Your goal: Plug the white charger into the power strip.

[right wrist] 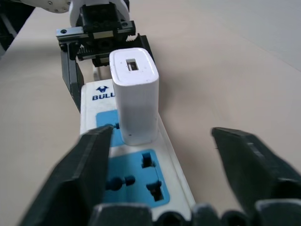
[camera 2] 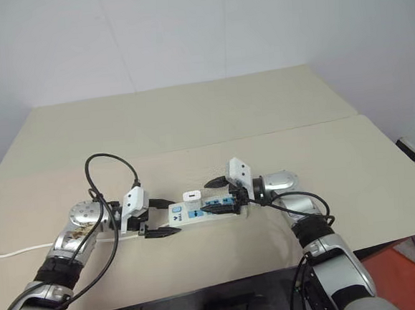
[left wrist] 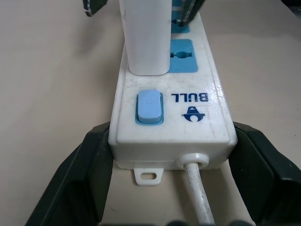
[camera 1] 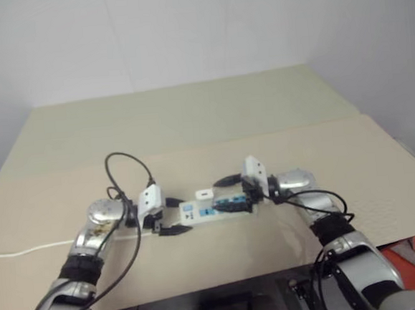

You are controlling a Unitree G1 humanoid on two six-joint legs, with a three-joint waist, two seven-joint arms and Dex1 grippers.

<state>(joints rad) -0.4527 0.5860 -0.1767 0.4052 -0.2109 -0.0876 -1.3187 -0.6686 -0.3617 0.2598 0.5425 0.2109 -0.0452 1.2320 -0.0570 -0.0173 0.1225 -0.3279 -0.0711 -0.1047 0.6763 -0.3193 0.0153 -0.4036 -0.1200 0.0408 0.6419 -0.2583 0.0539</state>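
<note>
The power strip (camera 1: pixel 213 209) lies flat on the tan table, a long white bar with blue socket faces. The white charger (right wrist: pixel 135 99) stands upright in the socket nearest the blue switch (left wrist: pixel 149 107). My left gripper (camera 1: pixel 170 215) is shut on the strip's switch end, one black finger (left wrist: pixel 89 179) pressed against each side. My right gripper (right wrist: pixel 160 136) is open at the strip's other end. Its fingers straddle the strip, close to the charger (camera 2: pixel 191 196), and touch nothing.
The strip's thin white cord (camera 1: pixel 28 249) runs off to the left across the table. Black cables loop over both wrists. The table's front edge (camera 1: pixel 225 283) is close below the strip, and a seam (camera 1: pixel 263 132) crosses the tabletop behind it.
</note>
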